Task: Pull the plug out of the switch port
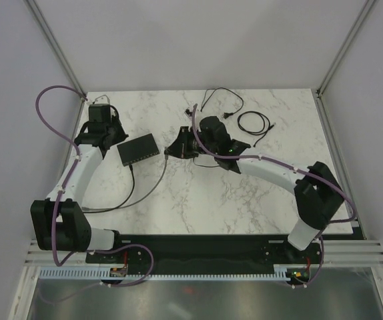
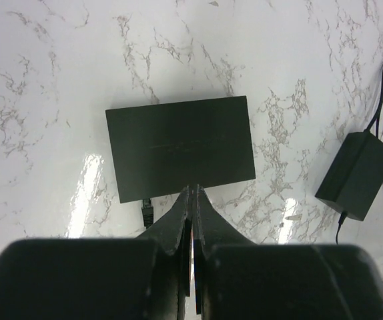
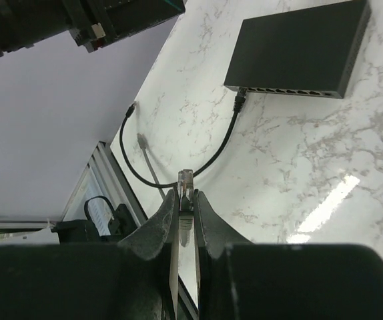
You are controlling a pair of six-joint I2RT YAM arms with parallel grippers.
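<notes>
Plug (image 3: 186, 179) of clear plastic is pinched in the right gripper (image 3: 186, 195), whose fingers stand narrow around it. Its tip pokes past them, apart from the switch (image 3: 298, 47). The right arm (image 1: 271, 170) reaches from its base leftward across the marble worktop (image 1: 245, 200), elbow bent, wrist near the switch. A black cable (image 3: 225, 137) sits in the end port of the switch's row. The left arm (image 1: 85, 167) stretches forward along the left side. The left gripper (image 2: 193, 200) is closed tight — fingertips over the switch's near edge, contact unclear. A black adapter brick (image 2: 355, 175) lies near the switch.
</notes>
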